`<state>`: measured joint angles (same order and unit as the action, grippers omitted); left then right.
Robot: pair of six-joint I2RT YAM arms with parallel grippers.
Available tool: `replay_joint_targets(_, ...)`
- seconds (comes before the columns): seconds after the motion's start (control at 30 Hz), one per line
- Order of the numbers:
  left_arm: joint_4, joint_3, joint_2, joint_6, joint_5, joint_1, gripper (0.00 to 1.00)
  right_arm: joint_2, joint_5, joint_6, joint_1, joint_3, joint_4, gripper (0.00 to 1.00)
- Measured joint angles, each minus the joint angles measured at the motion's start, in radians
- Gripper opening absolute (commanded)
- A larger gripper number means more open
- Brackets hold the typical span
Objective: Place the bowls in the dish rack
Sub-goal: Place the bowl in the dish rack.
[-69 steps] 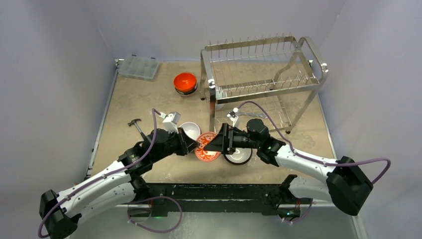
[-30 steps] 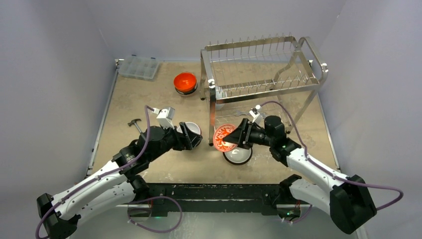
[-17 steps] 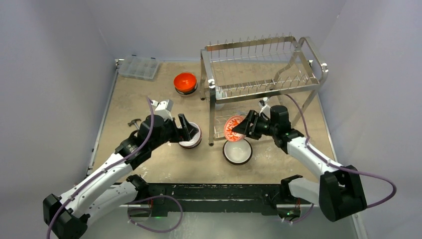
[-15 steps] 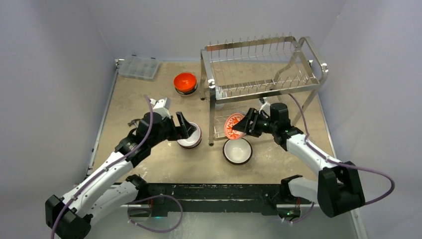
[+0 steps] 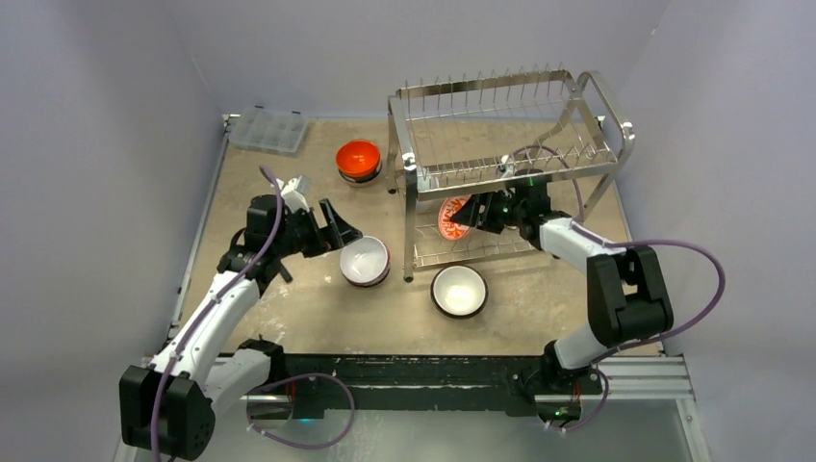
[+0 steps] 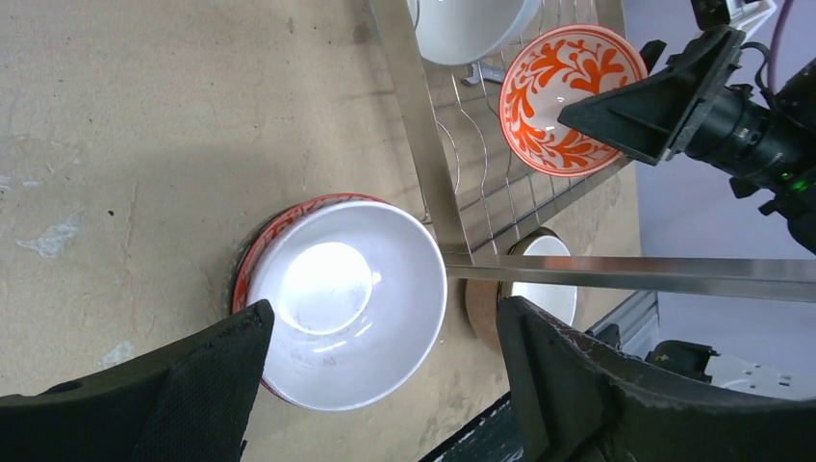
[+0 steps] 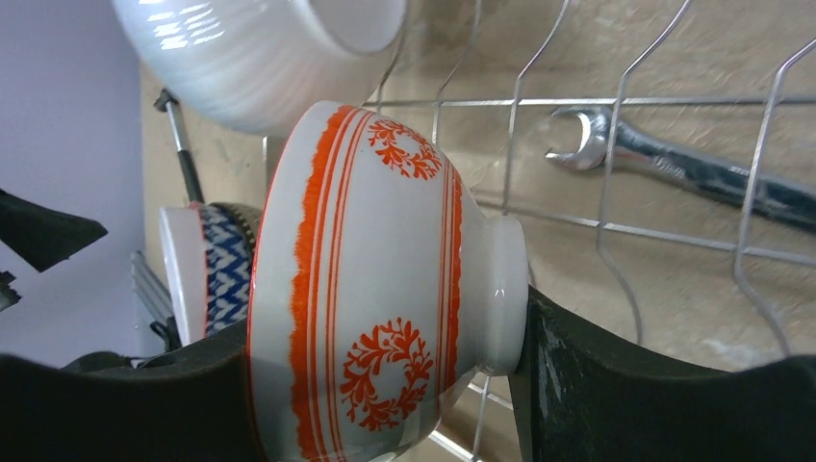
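Top external: right gripper, holding patterned bowl, now inside rack lower tier; left gripper wide, red-rim bowl just ahead.

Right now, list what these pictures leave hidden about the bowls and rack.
- Orange-patterned bowl: whether it rests on the dish rack wires; right wrist view, its own body hides the contact.
- White bowl beside it: cut off by the top edge of both wrist views.
- Blue-patterned bowl: right wrist view, partly behind the orange-patterned bowl.
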<state>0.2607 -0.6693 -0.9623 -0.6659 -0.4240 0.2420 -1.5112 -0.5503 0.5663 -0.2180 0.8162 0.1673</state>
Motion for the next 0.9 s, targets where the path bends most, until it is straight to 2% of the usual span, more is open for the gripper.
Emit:
replay_joint_targets(0.23,-0.010,0.000,-0.082,0.079,-0.126,-0.129,0.88,-0.092,0.056,-0.038,0.025,0.083,0.011,0.00)
replay_joint_targets(0.37,0.002,0.000,-0.092,0.132,-0.117,-0.135,0.94,-0.117,0.116,-0.070,0.029,0.151,0.007,0.00)
replay_joint_targets(0.5,0.008,0.001,-0.092,0.158,-0.103,-0.135,0.97,-0.121,0.173,-0.108,0.030,0.197,0.001,0.00)
replay_joint_targets(0.9,0.013,0.002,-0.108,0.188,-0.077,-0.135,0.98,-0.179,0.290,-0.209,0.029,0.260,0.000,0.00)
